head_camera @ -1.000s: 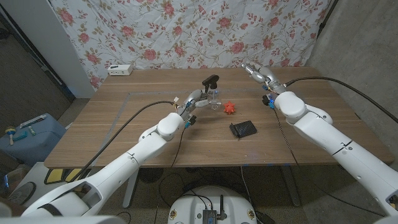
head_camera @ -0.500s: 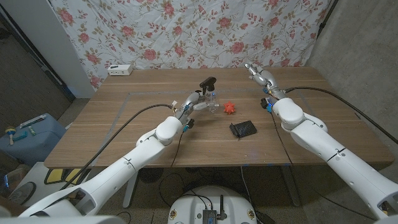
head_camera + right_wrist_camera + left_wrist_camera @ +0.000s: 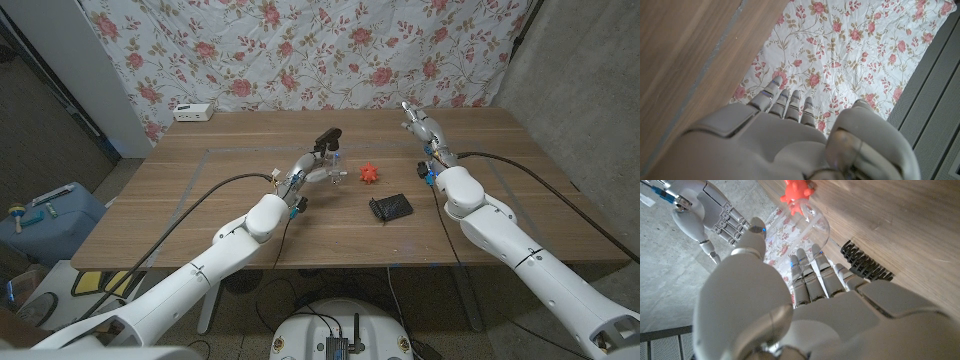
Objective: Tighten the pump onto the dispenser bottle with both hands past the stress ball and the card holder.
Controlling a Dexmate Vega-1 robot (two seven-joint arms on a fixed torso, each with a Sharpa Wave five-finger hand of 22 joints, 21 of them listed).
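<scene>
A clear dispenser bottle [image 3: 335,162] with a black pump [image 3: 329,138] stands at mid table, and my left hand [image 3: 312,167] grips its body from the left. In the left wrist view the fingers [image 3: 815,272] and thumb wrap the clear bottle [image 3: 807,227]. The orange-red spiky stress ball [image 3: 369,173] [image 3: 797,192] lies just right of the bottle. The black card holder [image 3: 391,207] [image 3: 865,265] lies nearer the front. My right hand [image 3: 421,123] [image 3: 710,215] is raised over the table's far right, fingers extended, holding nothing.
A small white box [image 3: 193,112] sits at the table's back left corner. A floral cloth [image 3: 300,50] hangs behind the table. A blue case [image 3: 45,215] stands on the floor to the left.
My left hand has drawn the bottle a little to the left, away from the stress ball. My right hand has shifted slightly right and stays raised.
</scene>
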